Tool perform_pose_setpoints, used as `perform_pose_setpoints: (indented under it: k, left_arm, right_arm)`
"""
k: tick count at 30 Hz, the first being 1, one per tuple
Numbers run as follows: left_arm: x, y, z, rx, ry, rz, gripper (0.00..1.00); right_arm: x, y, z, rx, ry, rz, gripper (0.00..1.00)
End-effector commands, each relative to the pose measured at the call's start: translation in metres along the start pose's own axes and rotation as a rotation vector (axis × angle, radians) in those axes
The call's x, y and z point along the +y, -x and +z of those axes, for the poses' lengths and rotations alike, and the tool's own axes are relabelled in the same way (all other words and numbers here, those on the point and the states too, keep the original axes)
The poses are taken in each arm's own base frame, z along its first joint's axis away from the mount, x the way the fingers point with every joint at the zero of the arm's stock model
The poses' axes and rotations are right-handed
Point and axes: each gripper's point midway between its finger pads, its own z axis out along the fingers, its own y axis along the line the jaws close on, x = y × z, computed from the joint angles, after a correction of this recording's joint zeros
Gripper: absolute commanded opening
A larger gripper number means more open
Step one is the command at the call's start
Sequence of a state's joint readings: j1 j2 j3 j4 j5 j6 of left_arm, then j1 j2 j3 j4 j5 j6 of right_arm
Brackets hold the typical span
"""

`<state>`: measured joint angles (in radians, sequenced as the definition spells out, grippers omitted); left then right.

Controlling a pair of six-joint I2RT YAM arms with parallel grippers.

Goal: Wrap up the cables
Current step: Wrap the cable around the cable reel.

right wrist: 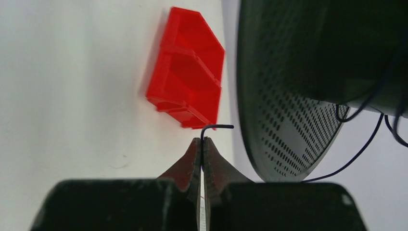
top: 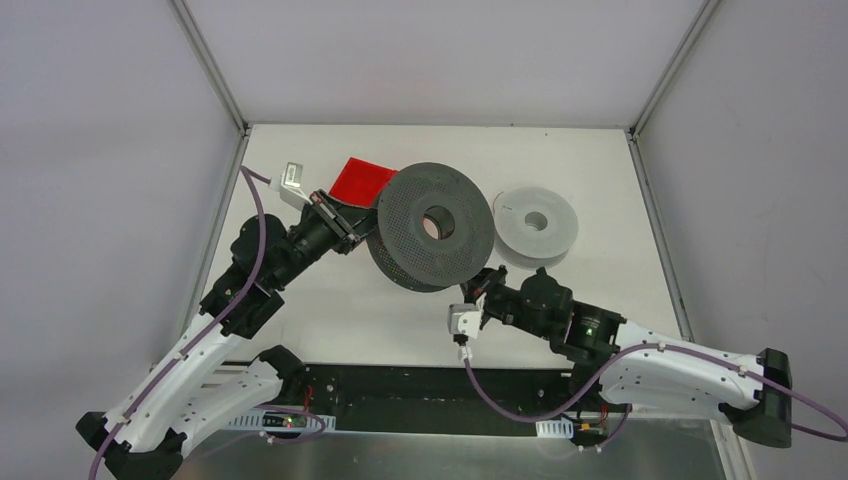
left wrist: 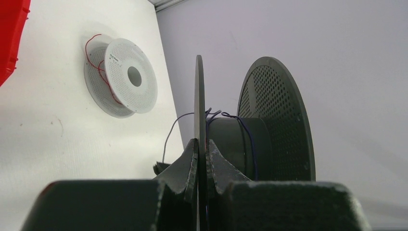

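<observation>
Over the middle of the table (top: pixel 340 320), the left gripper (left wrist: pixel 201 147) is clamped on one flange of the tilted dark spool (top: pixel 432 226). The right gripper (right wrist: pixel 202 144) is pinched tight on the bent end of a thin dark cable (right wrist: pixel 217 127), which loops loosely around that spool's hub. A red cable (left wrist: pixel 98 65) curls over the white spool (top: pixel 537 225), which lies flat just beside the dark one, and a red bin (top: pixel 360 180) sits behind.
</observation>
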<state>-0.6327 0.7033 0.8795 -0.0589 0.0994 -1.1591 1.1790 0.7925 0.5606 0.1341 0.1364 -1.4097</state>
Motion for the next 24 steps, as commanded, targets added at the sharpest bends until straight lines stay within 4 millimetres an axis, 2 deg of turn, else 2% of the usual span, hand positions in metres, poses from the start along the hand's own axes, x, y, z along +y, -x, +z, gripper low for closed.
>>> perform_pose_setpoints:
  k: [1,8,11,13,18,24]
  left_arm:
    - [-0.042,0.025,-0.005,-0.094,-0.141,0.036,0.00]
    - [-0.028,0.032,0.000,-0.144,-0.094,0.020,0.00]
    - [-0.019,0.036,0.001,-0.176,-0.065,0.032,0.00]
    - [-0.014,0.038,0.002,-0.190,-0.047,0.063,0.00]
    - [-0.007,0.042,0.005,-0.206,-0.012,0.101,0.00]
    - [-0.006,0.042,0.009,-0.205,-0.002,0.104,0.00]
  right_arm:
    - [0.000,0.032,-0.018,-0.091,0.071,0.289,0.00]
    - [-0.012,0.056,-0.020,-0.152,0.059,0.520,0.00]
    - [-0.011,0.067,-0.019,-0.177,0.076,0.568,0.00]
    - [-0.018,0.075,-0.018,-0.204,0.059,0.614,0.00]
    - [-0.013,0.077,-0.019,-0.178,0.104,0.645,0.00]
    - [-0.025,0.081,-0.015,-0.185,0.046,0.743,0.00]
